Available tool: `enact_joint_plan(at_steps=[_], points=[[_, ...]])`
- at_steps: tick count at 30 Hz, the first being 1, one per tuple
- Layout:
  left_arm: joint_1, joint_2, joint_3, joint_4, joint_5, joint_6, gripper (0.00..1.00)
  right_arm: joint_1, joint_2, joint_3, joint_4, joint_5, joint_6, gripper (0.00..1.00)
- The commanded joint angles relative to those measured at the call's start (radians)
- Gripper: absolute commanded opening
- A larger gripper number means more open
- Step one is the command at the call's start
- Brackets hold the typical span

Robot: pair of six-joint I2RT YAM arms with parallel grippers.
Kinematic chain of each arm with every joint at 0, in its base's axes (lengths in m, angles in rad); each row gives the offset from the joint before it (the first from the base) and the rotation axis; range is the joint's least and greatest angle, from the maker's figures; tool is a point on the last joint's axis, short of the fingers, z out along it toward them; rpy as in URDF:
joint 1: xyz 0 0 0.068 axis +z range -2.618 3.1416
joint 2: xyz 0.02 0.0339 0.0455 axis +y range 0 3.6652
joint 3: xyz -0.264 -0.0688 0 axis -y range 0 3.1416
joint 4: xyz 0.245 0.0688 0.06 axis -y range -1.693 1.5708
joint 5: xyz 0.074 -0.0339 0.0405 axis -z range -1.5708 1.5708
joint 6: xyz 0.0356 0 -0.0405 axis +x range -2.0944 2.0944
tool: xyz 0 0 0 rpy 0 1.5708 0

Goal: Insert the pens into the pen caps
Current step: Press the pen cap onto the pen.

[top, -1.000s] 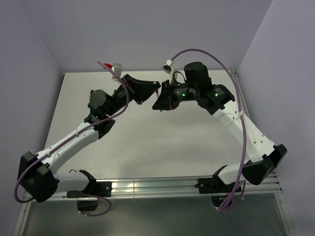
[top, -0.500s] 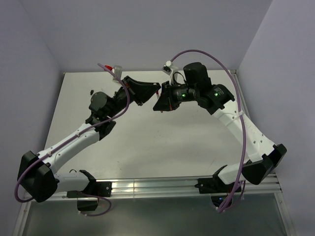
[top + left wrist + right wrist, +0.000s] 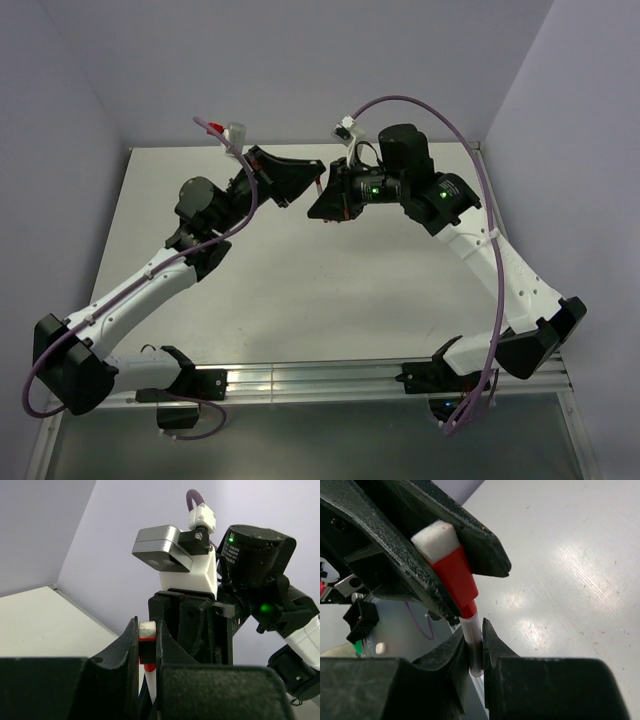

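Mating pen and cap in mid-air, you are clamping the red cap (image 3: 451, 582) between the left pincer (image 3: 147, 635) fingers, while the right pincer (image 3: 475, 640) is pinching the pen (image 3: 470, 622), its tip already in the cap just beyond the fingertips. Judging by this, the next move is letting go of the pen with the right pincer.

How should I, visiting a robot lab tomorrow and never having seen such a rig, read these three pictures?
Two robot arms stand at the near edge of a pale table. One picture looks down from above; the other two come from a camera on each wrist. The left gripper is shut on a red cap. The right gripper is shut on a white pen, whose end meets the cap's mouth, up above the table. I can make out no other pens or caps.
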Motion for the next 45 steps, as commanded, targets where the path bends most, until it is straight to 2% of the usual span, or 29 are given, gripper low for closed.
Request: enact_joint_plan(at_steps=[1, 4, 12, 22, 28, 45], points=[[-0.068, 0.033, -0.077, -0.416, 0.297, 0.018, 0.0, -0.054, -0.085, 0.071, 0.644, 0.096, 0.088, 0.0], [-0.043, 0.041, -0.045, -0.427, 0.284, 0.021, 0.0, -0.054, -0.099, 0.039, 0.681, 0.093, 0.098, 0.0], [-0.019, 0.062, 0.023, -0.456, 0.272, 0.03, 0.0, -0.054, -0.124, -0.038, 0.722, 0.064, 0.12, 0.11], [0.052, 0.07, 0.014, -0.382, 0.307, -0.065, 0.0, -0.054, -0.162, -0.127, 0.767, 0.037, 0.178, 0.18], [0.073, 0.09, 0.021, -0.381, 0.321, -0.105, 0.0, -0.055, -0.167, -0.152, 0.761, 0.031, 0.213, 0.25], [0.109, 0.104, 0.006, -0.339, 0.316, -0.156, 0.0, -0.054, -0.165, -0.208, 0.71, 0.026, 0.22, 0.37]])
